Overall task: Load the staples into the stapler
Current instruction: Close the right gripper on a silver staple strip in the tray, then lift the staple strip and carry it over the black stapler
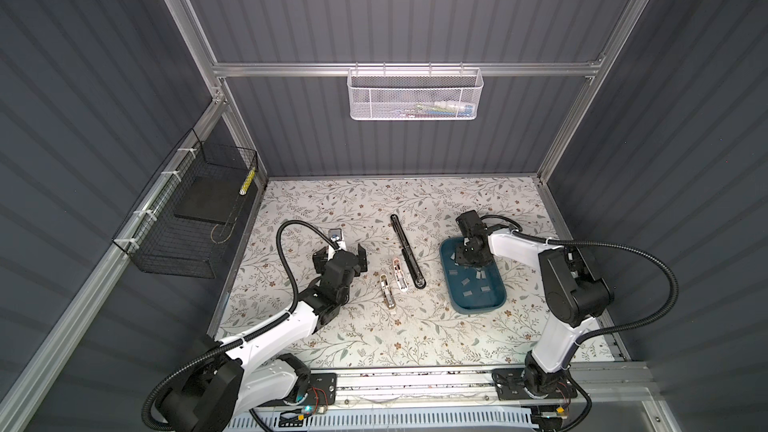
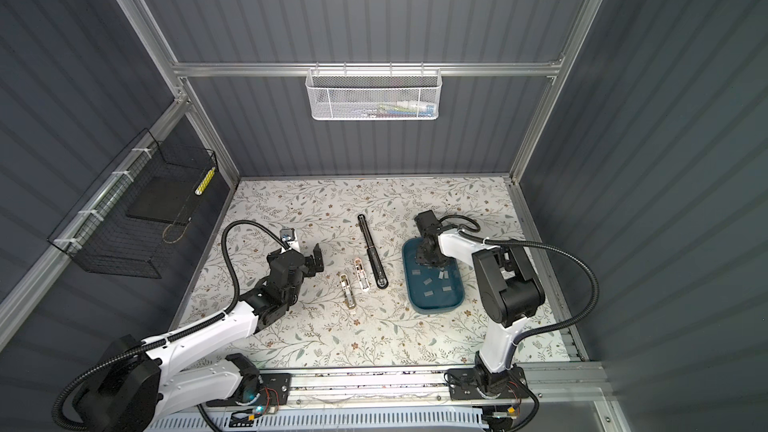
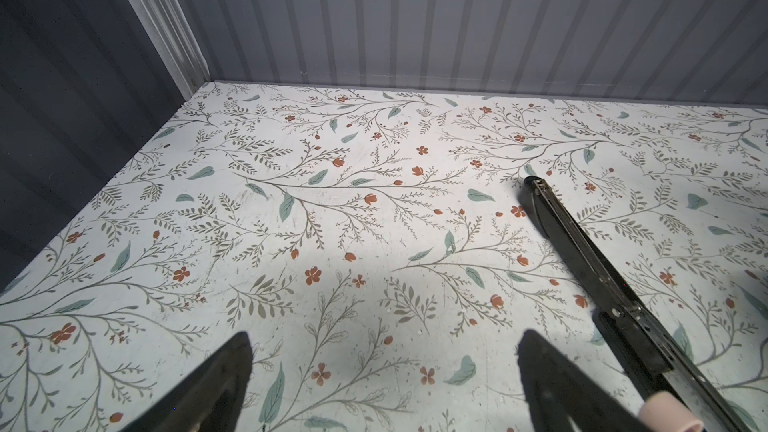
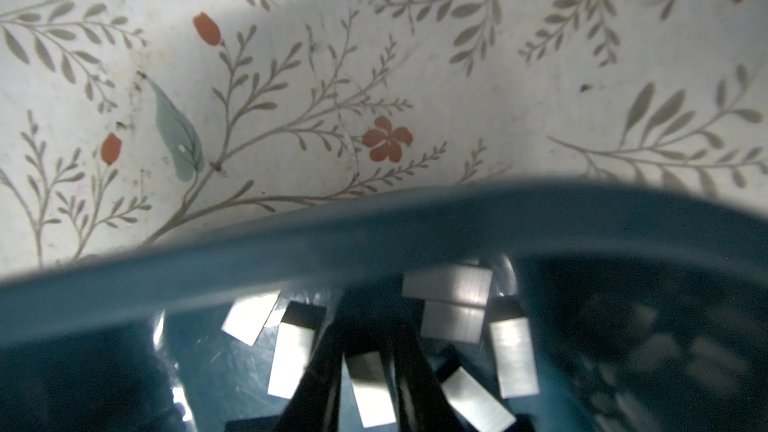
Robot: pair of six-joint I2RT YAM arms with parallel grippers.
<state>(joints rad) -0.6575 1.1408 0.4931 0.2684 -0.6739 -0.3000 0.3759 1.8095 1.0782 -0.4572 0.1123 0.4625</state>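
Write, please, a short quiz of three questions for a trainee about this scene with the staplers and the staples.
1. True or false: the left tool stands open above the table.
2. How many staplers lie on the table? A: two. B: three. C: five.
3. Fill in: the right tool reaches down among the staples inside the blue ___.
Key: 1 true; 2 B; 3 tray.
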